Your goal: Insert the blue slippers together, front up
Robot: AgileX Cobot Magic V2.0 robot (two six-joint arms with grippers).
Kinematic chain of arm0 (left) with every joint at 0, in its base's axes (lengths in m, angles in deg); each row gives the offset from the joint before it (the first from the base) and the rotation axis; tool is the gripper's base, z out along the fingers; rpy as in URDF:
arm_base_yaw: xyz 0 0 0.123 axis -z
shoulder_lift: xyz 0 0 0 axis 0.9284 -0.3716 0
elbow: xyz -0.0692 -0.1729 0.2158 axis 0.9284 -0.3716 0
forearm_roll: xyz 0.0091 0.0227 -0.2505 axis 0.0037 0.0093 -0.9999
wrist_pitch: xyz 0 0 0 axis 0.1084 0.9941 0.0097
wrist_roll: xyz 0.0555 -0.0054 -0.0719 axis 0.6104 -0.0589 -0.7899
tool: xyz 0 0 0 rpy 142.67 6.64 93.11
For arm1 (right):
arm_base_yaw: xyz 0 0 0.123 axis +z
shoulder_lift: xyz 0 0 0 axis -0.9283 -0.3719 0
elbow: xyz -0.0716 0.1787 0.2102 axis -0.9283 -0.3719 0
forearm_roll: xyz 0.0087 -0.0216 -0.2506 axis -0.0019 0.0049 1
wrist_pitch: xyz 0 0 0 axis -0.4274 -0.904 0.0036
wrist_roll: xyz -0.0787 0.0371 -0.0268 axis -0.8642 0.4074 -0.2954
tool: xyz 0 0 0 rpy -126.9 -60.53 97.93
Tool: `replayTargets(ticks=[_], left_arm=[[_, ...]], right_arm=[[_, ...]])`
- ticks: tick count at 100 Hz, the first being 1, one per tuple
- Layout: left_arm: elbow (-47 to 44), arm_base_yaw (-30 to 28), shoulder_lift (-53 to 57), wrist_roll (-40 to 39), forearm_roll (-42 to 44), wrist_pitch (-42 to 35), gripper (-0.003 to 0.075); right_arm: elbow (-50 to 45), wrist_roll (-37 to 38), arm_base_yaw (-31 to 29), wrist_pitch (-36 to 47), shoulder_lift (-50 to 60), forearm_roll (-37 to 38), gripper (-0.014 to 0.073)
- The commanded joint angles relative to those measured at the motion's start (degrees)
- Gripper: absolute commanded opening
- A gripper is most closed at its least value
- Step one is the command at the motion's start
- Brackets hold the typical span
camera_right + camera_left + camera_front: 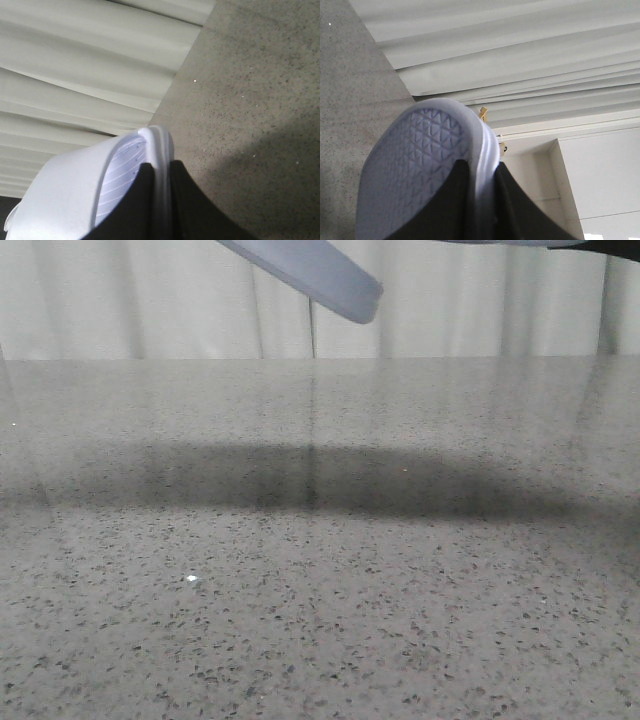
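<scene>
Each arm holds one pale blue slipper up in the air. In the left wrist view my left gripper [482, 167] is shut on the edge of a slipper [415, 160], whose ridged triangle-patterned underside faces the camera. In the right wrist view my right gripper [160, 167] is shut on the edge of the other slipper [90, 185], with its ribbed footbed and wide strap showing. In the front view only one slipper end [320, 275] hangs in at the top centre and a sliver of the other [510, 243] at the top right. The grippers themselves are out of the front view, but for a black sliver in the top right corner.
A grey speckled stone tabletop [320, 570] fills the front view, with a wide dark shadow band across its middle. Pale pleated curtains [150, 300] hang behind the table's far edge. A white wall and ledge [590, 165] show in the left wrist view.
</scene>
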Motion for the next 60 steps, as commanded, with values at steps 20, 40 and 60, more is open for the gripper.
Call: replayTargets(ticks=[20, 40, 60], left_arm=[[1.59, 4.87, 0.57, -0.30, -5.06, 5.77, 0.0016], [1.59, 6.18, 0.57, -0.30, -5.06, 5.88, 0.0016], [1.59, 6.66, 0.57, -0.26, -3.27, 4.23, 0.0016]], right_arm=[[2.43, -0.28, 3.22, 5.90, 0.00, 6.55, -0.0107], [2.43, -0.28, 4.05, 6.95, 0.00, 9.03, -0.0107], [2.43, -2.01, 4.05, 7.35, 0.00, 15.36, -0.0106]])
